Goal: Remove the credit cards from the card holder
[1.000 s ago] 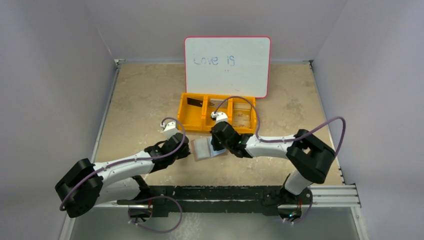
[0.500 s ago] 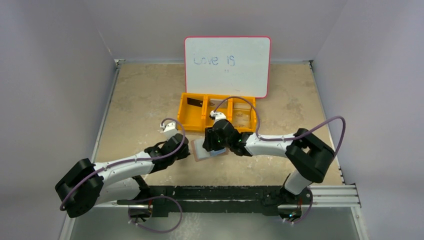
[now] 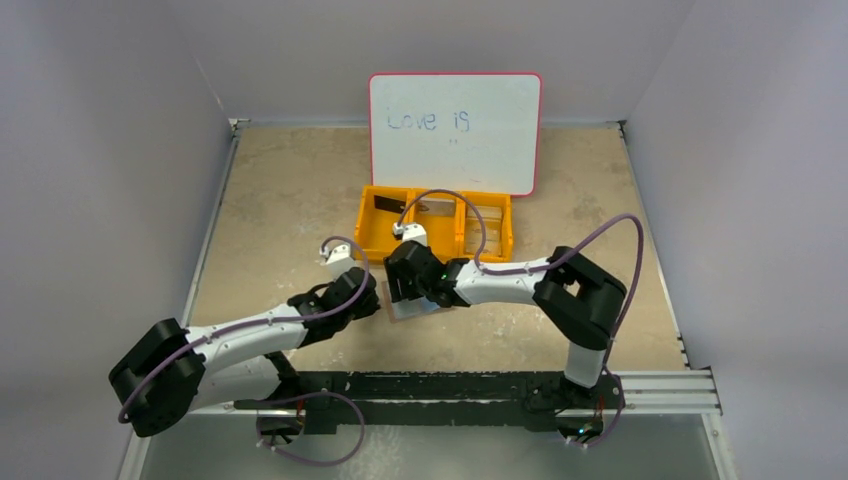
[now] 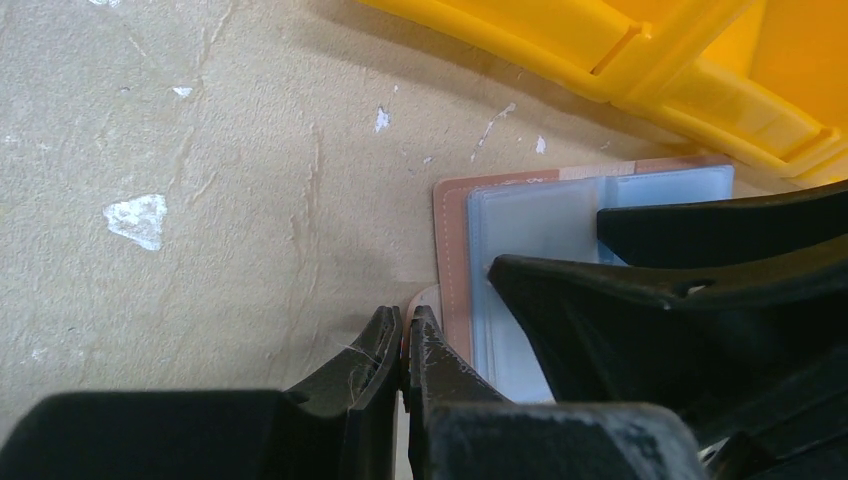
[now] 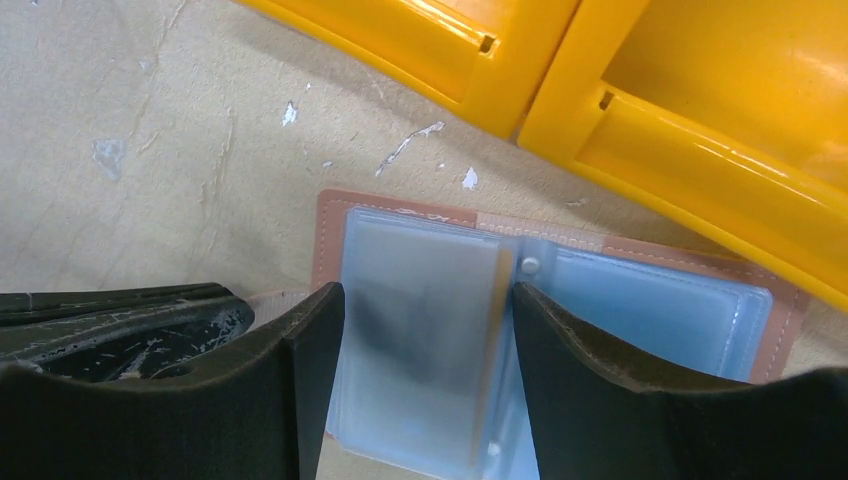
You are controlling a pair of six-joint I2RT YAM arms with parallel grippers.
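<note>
A beige, stone-patterned table (image 3: 280,200) sits between pale walls. At its far edge a red-framed whiteboard (image 3: 455,130) stands upright, with "Love is" handwritten on it in blue; fainter marks beneath are too small to read. Two white-and-black arms reach in from the near edge and meet at mid-table.

Just in front of the board lies an orange three-compartment tray (image 3: 362,238); its left bay holds a black card (image 3: 388,205), its middle bay a greyish card (image 3: 437,207) and its right bay a beige card (image 3: 485,228).

Just in front of the tray, the card holder (image 5: 650,300) lies open on the table; it is brown with a stitched border, and its shiny pale blue pockets face up.

The left gripper (image 4: 405,345) is closed tight, pinching the holder's brown near-left edge. The right gripper (image 5: 425,310) has its jaws spread and grips nothing; its fingers stand either side of the holder's left pocket leaf. A dark shape shows through that pocket, but I cannot tell whether it is a card.
</note>
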